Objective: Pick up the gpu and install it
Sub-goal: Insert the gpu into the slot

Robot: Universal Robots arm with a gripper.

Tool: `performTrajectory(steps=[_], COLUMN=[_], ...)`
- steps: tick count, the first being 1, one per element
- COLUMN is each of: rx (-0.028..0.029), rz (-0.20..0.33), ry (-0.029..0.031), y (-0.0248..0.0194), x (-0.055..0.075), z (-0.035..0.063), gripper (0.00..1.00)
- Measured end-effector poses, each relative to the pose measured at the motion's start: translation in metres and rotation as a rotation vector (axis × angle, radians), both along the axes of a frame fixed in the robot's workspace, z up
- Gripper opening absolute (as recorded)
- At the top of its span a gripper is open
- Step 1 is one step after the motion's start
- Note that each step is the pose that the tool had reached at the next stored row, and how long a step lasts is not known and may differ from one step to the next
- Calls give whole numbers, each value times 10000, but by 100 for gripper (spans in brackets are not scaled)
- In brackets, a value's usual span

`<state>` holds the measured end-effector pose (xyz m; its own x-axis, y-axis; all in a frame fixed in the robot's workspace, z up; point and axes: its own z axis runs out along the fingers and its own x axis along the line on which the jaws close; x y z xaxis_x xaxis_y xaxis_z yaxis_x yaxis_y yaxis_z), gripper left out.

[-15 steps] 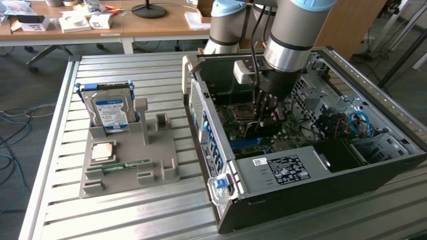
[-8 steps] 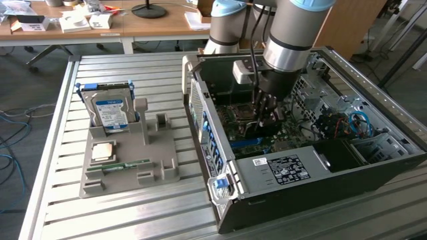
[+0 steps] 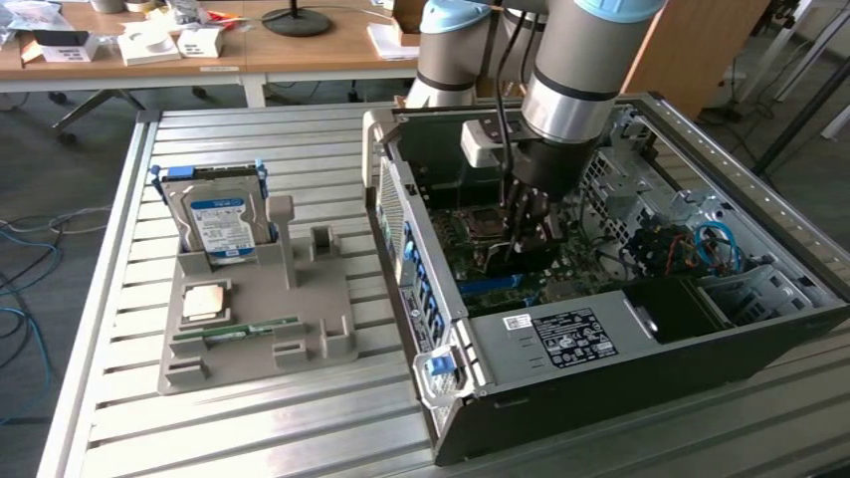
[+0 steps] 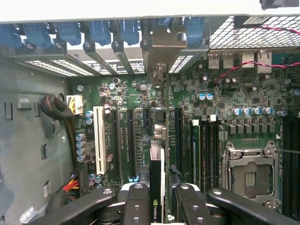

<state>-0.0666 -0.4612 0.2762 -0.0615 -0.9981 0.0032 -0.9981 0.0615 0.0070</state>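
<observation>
Hand [image 4: 161, 201] is partly closed, pinching the gpu [image 4: 155, 168] on edge, down inside the case [image 3: 638, 329] right over the motherboard [image 4: 225, 93]; can't tell if it's lined up; any tilt and pushing could jam the bracket [image 4: 161, 44] or flex the motherboard.

Robotics lab: arm [image 3: 578, 70] is reaching into open PC case [image 3: 598, 408] sitting on slatted aluminium tabletop [image 3: 266, 428]; cluttered desks [image 3: 318, 55] standing behind.

The end effector [image 3: 521, 239] sits deep in the computer case [image 3: 724, 149], its tips lost among dark parts. In the wrist view the gpu [image 4: 157, 183] shows edge-on, running off the edge. The arm [image 3: 584, 60] is cropped above, and the hard drive [image 3: 219, 224] label is unreadable.
</observation>
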Motion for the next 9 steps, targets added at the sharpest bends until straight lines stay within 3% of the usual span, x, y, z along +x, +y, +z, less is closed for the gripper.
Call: performTrajectory(steps=[9], rx=[-1], rz=[0], ry=[0], y=[0], x=[-11], z=[0], gripper=[26])
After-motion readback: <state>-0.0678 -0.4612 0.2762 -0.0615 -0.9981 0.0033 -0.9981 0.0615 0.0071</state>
